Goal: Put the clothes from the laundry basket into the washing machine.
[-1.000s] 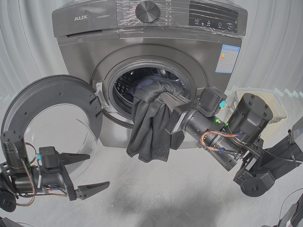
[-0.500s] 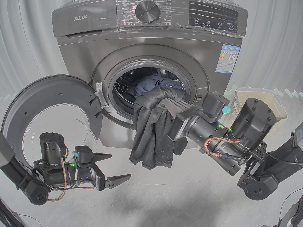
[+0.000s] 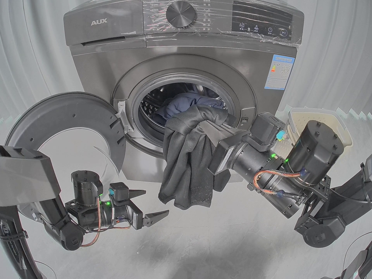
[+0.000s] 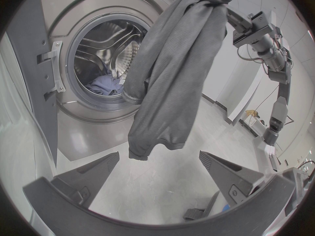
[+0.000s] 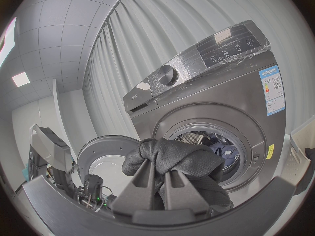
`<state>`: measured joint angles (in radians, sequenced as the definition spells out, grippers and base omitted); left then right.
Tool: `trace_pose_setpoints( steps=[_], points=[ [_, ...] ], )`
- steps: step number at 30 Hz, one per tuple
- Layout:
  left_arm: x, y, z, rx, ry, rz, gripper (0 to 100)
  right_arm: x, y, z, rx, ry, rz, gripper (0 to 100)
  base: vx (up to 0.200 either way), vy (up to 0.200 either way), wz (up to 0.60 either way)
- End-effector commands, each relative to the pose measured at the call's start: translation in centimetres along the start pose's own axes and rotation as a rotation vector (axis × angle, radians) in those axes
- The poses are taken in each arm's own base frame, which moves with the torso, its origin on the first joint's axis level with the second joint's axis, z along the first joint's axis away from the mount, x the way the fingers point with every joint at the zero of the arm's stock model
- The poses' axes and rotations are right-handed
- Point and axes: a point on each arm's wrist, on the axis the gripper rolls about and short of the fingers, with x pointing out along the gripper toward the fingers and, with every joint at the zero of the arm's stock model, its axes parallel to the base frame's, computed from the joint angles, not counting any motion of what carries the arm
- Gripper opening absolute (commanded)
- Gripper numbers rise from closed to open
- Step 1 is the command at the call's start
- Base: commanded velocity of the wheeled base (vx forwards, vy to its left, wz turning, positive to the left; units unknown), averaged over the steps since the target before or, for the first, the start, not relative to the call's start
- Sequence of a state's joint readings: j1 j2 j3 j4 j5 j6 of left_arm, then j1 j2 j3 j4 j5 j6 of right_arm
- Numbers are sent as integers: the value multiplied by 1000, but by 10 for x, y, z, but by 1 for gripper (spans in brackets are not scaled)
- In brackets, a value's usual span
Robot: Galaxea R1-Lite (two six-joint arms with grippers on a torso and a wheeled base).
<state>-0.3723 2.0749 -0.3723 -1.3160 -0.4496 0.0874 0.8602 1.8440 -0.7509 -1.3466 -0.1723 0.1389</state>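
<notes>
Head view, right gripper (image 3: 209, 128) pinching shirt (image 3: 186, 155) bunched over its tips, cloth hanging to 6 o'clock, left gripper (image 3: 155, 203) splayed, empty

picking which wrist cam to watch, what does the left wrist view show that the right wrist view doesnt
Left wrist alone: the hanging hem of the dark garment and the right arm holding it. Right wrist alone: the dial and the laundry basket rim. Both: the garment in the shut right pincer, the washing machine, blue clothes in its drum.
</notes>
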Motion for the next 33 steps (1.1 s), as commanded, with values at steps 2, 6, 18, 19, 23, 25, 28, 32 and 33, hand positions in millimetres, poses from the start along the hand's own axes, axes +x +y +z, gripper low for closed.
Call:
trace_pose_setpoints(
  steps=[2, 6, 18, 19, 23, 25, 28, 32, 33],
  points=[
    [19, 8, -18, -27, 39, 20, 100, 0, 2, 1, 1, -3, 6, 0, 0, 0, 0],
    [30, 12, -22, -22, 35, 40, 100, 0, 2, 1, 1, -5, 6, 0, 0, 0, 0],
    [56, 24, -27, -4, -3, 67, 100, -1, 6, 1, 4, -6, 18, 0, 0, 0, 0],
    [58, 24, -27, 0, -10, 72, 100, -1, 6, 1, 4, -7, 18, 0, 0, 0, 0],
    [66, 28, -25, 8, -43, 84, 100, -1, 8, 2, 6, -12, 23, 0, 0, 0, 0],
    [69, 30, -23, 7, -59, 88, 100, -1, 8, 2, 7, -12, 25, 0, 0, 0, 0],
    [75, 32, -20, 26, -106, 103, 100, -3, 9, 5, 8, -16, 27, 0, 0, 0, 0],
    [80, 33, -15, 43, -157, 105, 100, -3, 9, 5, 8, -16, 28, 0, 0, 0, 0],
    [80, 32, -15, 43, -164, 104, 100, -3, 9, 4, 8, -14, 28, 0, 0, 0, 0]
  ],
)
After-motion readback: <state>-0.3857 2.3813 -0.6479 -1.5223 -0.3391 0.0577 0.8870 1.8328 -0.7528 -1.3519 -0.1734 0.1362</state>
